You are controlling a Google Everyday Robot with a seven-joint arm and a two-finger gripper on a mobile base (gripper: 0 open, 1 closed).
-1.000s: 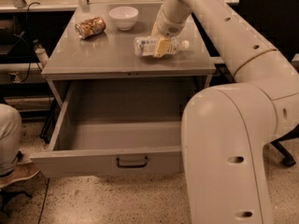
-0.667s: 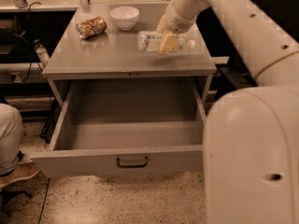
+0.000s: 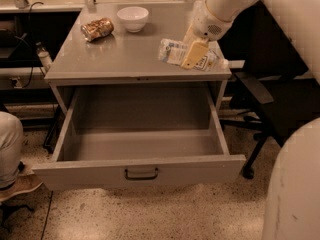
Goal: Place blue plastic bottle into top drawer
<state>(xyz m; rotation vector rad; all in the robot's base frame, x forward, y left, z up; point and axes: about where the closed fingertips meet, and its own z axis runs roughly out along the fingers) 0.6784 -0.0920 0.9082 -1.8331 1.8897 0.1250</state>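
On the left of the grey table top (image 3: 125, 59) I see a brown-gold can (image 3: 97, 29) lying on its side; just right of it, near the back, sits a white bowl (image 3: 133, 18); under the table top the top drawer (image 3: 140, 164) is pulled wide open toward me, with its dark handle (image 3: 141, 174) at the front; the blue plastic bottle (image 3: 172, 50) is in the air above the right front corner of the table top, not in the drawer; my gripper (image 3: 195, 54) is right on the bottle, reaching down from the white arm (image 3: 225, 4); it is holding the bottle; a dark chair (image 3: 270, 104) stands further right.
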